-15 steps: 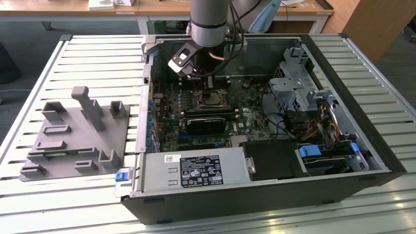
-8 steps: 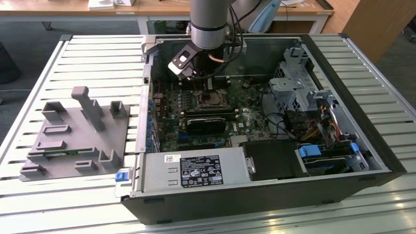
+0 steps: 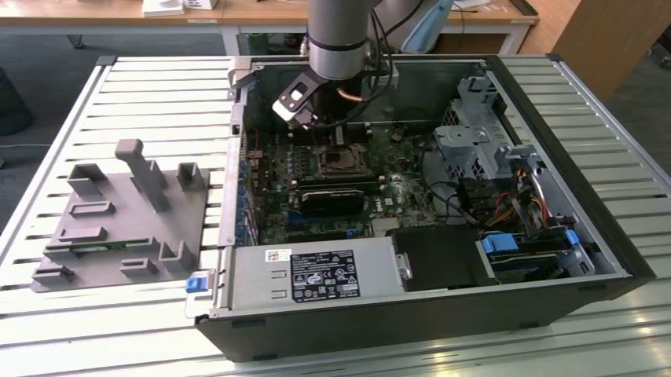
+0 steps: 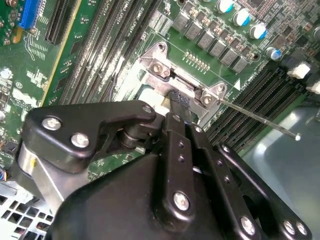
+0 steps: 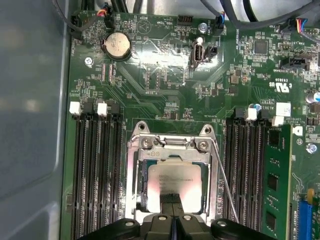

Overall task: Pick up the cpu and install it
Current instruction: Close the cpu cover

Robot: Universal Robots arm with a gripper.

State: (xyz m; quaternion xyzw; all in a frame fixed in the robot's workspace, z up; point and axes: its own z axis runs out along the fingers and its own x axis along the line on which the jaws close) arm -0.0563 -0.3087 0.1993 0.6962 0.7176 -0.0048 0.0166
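Cpu (image 5: 175, 181) lies flat in the socket (image 5: 172, 142), straight below the hand (image 5: 173, 200), whose 2 fingers are pressed together, tips down at its top, clasping nothing visible.

Pretty sure I'm in a robotics lab or workshop: slatted metal bench (image 3: 157, 86), opened-up PC case (image 3: 419, 330), grey fixture (image 3: 105, 228), wooden desks (image 3: 262, 12) behind.

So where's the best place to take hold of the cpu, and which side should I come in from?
Probably its two opposite thin edges, coming straight down from above. The cpu is a flat, thin square lying level inside the socket's metal frame, which walls it all round, so only its top faces open.
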